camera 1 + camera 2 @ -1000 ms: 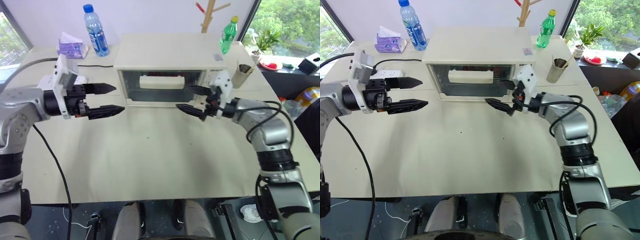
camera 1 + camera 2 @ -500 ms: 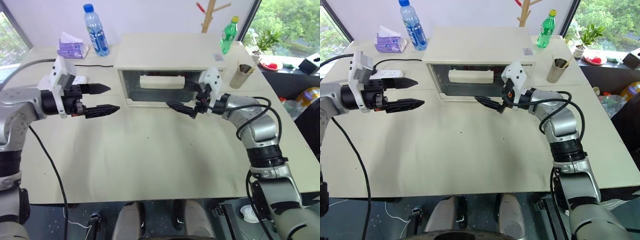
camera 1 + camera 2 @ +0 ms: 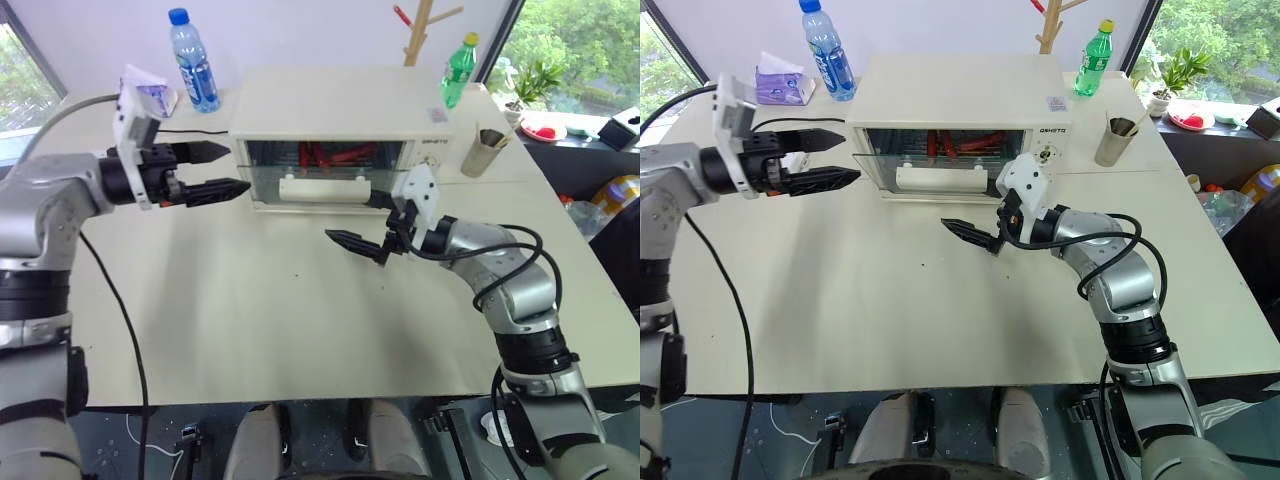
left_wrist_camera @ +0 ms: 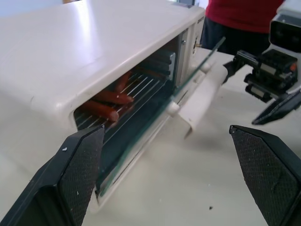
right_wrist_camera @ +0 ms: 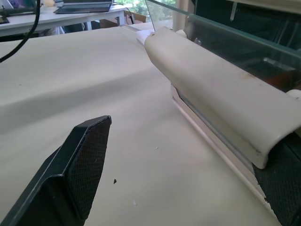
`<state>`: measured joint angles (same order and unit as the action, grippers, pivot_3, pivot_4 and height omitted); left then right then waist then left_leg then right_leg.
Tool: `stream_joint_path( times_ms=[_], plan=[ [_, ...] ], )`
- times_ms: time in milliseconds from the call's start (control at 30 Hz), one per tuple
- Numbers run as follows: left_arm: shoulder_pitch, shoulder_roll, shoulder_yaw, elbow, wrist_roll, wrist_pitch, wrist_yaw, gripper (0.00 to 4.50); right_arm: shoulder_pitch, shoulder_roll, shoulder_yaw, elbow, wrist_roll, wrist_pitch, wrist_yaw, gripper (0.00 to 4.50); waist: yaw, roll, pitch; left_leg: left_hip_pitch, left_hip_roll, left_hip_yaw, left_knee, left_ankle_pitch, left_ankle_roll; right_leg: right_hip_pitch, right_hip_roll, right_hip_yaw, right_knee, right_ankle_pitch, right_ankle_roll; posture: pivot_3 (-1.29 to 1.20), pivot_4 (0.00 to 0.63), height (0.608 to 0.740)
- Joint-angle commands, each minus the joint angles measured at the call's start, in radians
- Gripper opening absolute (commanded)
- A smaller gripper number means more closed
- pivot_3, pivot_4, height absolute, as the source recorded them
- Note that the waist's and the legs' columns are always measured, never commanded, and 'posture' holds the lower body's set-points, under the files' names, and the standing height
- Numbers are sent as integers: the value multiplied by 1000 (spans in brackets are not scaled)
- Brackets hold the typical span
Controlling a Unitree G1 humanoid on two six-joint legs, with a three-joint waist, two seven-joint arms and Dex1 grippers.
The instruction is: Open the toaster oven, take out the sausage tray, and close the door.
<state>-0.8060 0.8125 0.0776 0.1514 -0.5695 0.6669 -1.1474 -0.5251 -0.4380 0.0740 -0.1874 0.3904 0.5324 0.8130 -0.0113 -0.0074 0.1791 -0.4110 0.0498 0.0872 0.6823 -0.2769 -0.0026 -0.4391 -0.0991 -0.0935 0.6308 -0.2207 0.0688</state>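
The cream-white toaster oven (image 3: 340,100) stands at the back middle of the table. Its glass door (image 3: 315,172) is tilted partly open, and the white bar handle (image 3: 322,188) hangs out toward me. Through the gap, reddish sausages (image 4: 106,101) lie on the wire rack of the sausage tray (image 4: 138,87) inside. My right gripper (image 3: 352,218) is open at the handle's right end; the right wrist view shows the handle (image 5: 211,84) lying between its fingers. My left gripper (image 3: 238,168) is open and empty, level with the oven's left front corner.
A blue water bottle (image 3: 192,60) and a tissue pack (image 3: 775,80) stand at the back left. At the back right are a green bottle (image 3: 457,70) and a cup of utensils (image 3: 483,150). A person in red (image 4: 244,14) stands at the right side of the table.
The door has swung from shut to partly open and the sausages now show. My right gripper drew back toward me and leftward with the handle. My left gripper moved forward to the oven's left corner.
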Motion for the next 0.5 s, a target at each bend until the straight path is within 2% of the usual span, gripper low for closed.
stream_joint_path(
  times_ms=[33,267,367,500],
  plan=[
    [-75,-12,-9,44,30,-35,-5,4500,13,12,-1,-66,20,7,-20,4456,0,0,0,0,0,0,0,0,0,0,0,0,0,0,0,0,150,722],
    [-171,-59,-30,149,63,-63,-38,4500,76,13,6,-118,23,23,-47,4456,0,0,0,0,0,0,0,0,0,0,0,0,0,0,0,0,150,722],
    [-199,-78,-43,186,80,-89,-68,3650,100,13,7,-130,21,27,-58,4500,1,0,0,0,0,0,0,0,0,0,0,0,0,0,0,0,150,722],
    [-221,-100,-77,233,122,-140,-101,1451,117,12,9,-134,19,24,-67,4500,0,0,0,0,0,0,0,0,0,0,0,0,0,0,0,0,150,722]
  ],
)
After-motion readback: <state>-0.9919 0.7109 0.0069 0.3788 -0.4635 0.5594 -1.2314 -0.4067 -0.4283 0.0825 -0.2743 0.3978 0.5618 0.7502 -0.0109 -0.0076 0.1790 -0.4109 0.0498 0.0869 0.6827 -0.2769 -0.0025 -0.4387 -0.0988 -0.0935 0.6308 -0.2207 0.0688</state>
